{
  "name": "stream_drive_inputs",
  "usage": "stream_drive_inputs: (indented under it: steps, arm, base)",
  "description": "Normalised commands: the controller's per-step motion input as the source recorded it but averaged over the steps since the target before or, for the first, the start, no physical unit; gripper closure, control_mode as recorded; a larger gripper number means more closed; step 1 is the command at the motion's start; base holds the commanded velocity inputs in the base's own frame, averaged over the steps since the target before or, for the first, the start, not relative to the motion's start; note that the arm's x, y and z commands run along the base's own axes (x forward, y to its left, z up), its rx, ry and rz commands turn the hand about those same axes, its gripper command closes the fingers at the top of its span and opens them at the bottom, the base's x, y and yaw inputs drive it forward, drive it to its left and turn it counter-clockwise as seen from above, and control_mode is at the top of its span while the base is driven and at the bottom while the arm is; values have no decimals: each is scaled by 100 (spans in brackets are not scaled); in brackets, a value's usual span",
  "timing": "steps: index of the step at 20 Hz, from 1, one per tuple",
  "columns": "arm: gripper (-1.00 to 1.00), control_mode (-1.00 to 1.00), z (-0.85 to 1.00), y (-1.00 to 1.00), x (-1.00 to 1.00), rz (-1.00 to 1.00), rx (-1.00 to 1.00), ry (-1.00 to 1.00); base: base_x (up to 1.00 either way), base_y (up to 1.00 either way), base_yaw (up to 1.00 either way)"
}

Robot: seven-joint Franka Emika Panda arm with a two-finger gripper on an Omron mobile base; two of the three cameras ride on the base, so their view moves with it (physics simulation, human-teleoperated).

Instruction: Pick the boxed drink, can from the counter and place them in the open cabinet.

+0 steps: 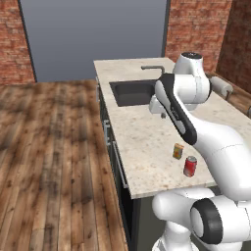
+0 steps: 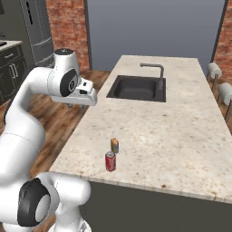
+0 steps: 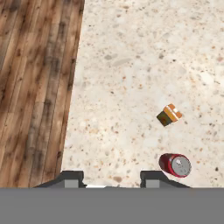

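Two drinks upright on counter (image 2: 181,131), boxed drink (image 2: 114,145), can (image 2: 110,161), labels unreadable, gripper (image 3: 111,178) parted, empty.

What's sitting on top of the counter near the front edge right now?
On the counter, the boxed drink and the can stand upright, close together but apart. Farther back are the sink and faucet. The robot's arm hides part of the counter in the left base view.

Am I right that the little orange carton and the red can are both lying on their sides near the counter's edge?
Not quite: the boxed drink and the can both stand upright near the edge of the counter, as the right base view shows.
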Motion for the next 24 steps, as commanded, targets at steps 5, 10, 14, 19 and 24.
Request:
stream_drive_inputs:
  steps: [5, 10, 14, 19, 24]
  arm:
    - [-100, -100, -4, -7, -10, 0, 0, -1]
    - [-100, -100, -16, -51, -53, 0, 7, -8]
    - [-100, -100, -24, -62, -60, 0, 9, -11]
    - [-100, -100, -32, -71, -56, 0, 11, -8]
    - [-100, -100, -34, -54, -36, 0, 9, -3]
  base:
    - [0, 0, 0]
    - [0, 0, 0]
    - [0, 0, 0]
    - [0, 0, 0]
    - [0, 0, 0]
